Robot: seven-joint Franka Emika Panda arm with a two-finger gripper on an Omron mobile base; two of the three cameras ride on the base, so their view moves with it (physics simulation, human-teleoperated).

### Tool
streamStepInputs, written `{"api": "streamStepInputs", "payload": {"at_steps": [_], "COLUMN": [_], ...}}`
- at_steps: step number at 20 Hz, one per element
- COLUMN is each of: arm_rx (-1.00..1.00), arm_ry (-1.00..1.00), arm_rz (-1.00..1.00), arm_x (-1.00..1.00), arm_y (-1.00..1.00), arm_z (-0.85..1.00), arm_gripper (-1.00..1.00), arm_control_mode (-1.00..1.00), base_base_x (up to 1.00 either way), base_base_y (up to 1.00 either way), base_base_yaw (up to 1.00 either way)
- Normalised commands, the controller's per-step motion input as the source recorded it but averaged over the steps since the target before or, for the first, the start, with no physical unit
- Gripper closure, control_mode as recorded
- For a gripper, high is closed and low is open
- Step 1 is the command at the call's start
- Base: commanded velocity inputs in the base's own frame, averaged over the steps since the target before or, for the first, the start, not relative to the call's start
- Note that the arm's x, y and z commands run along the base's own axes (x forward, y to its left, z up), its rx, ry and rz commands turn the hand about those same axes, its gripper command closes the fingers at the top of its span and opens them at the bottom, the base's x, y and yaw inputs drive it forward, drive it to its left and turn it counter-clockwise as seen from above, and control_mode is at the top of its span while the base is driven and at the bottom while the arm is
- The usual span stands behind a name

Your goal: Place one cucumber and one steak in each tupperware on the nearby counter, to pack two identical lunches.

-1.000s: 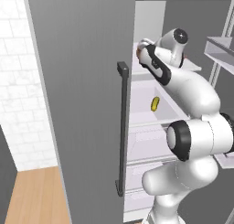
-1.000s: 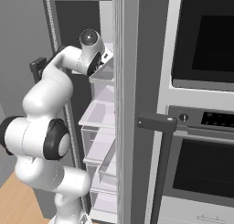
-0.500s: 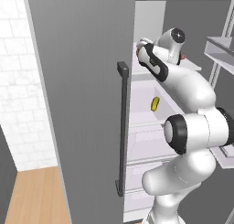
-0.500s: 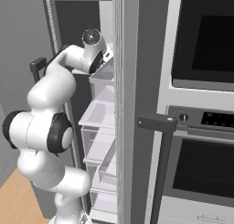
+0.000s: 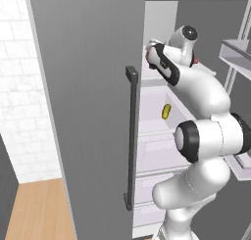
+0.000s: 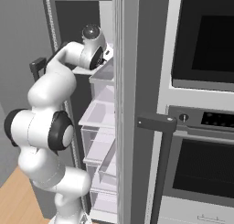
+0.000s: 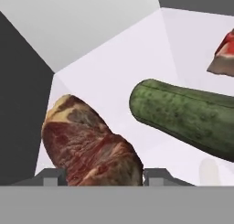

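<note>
In the hand view a dark brown-red, lumpy steak [image 7: 91, 145] lies on the white fridge shelf [image 7: 114, 67]. My gripper [image 7: 104, 176] is shut on it, a fingertip pressed against each side. A dark green cucumber [image 7: 183, 115] lies just right of that steak. A bright red steak [image 7: 224, 54] rests at the far right. A smaller yellow-green cucumber [image 5: 166, 111] sits on a lower shelf in the left base view. My arm reaches into the upper fridge, where the hand [image 5: 158, 61] is at shelf height. The tupperware and the counter are out of view.
The open grey fridge door [image 5: 83, 111] with its dark handle [image 5: 130, 136] stands left of the arm. The other door [image 6: 132, 104], with clear bins [image 6: 98, 113], is on its right. A built-in oven [image 6: 201, 127] lies beyond. The shelf's back wall is close.
The jaws have come in from wide open onto the dark steak. The arm has pushed slightly deeper into the fridge.
</note>
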Motion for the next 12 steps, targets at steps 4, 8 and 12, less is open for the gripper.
{"api": "streamStepInputs", "payload": {"at_steps": [4, 8, 12], "arm_rx": [0.00, 0.00, 0.00], "arm_ry": [0.00, -0.34, -0.26], "arm_rz": [0.00, 0.00, 0.00], "arm_x": [-0.02, -0.95, -1.00], "arm_y": [0.00, -0.01, 0.00], "arm_z": [0.00, 0.27, 0.51], "arm_gripper": [1.00, 1.00, 1.00], "arm_control_mode": [-1.00, -1.00, -1.00], "base_base_x": [0.00, 0.00, 0.00], "base_base_y": [0.00, 0.00, 0.00], "base_base_yaw": [0.00, 0.00, 0.00]}}
